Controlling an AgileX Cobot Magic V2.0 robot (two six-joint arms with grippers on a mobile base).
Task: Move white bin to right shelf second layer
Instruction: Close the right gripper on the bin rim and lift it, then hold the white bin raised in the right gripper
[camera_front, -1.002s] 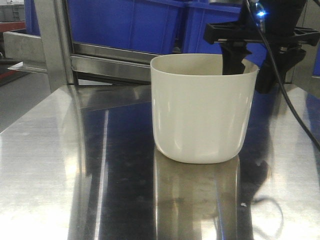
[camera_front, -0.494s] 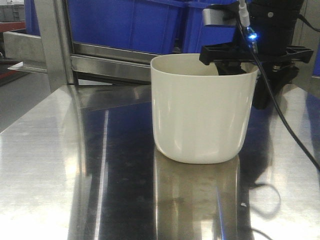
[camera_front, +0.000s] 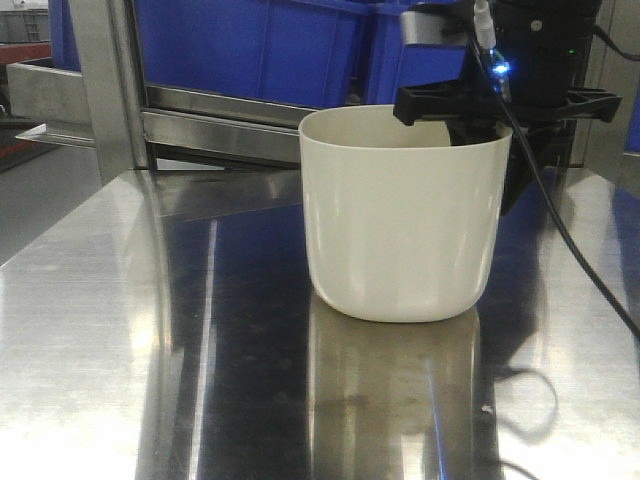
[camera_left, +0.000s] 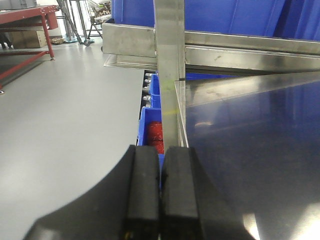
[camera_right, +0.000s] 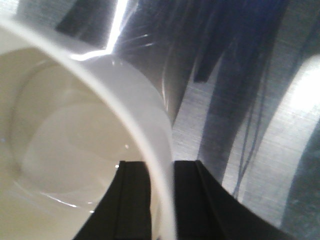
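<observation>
The white bin (camera_front: 400, 215) stands on the steel cart top (camera_front: 120, 300), a cream tub with a rounded rim. My right gripper (camera_front: 492, 135) comes down over the bin's far right rim. The right wrist view shows the bin (camera_right: 65, 140) with the wall pinched by my right gripper (camera_right: 161, 167), one finger inside and one outside. My left gripper (camera_left: 160, 165) is shut with nothing in it, hanging off the cart's left edge. The right shelf second layer is out of view.
Behind the cart stands a steel rack with an upright (camera_front: 100, 80) and front bars (camera_front: 220, 130), holding blue crates (camera_front: 250, 45). A black cable (camera_front: 570, 240) trails down at the right. In the left wrist view, a rack post (camera_left: 170, 75), a low blue crate (camera_left: 150, 117) and grey floor (camera_left: 65, 115).
My right gripper has dropped lower onto the bin's far rim and closed on the wall. The bin has shifted slightly up and to the left.
</observation>
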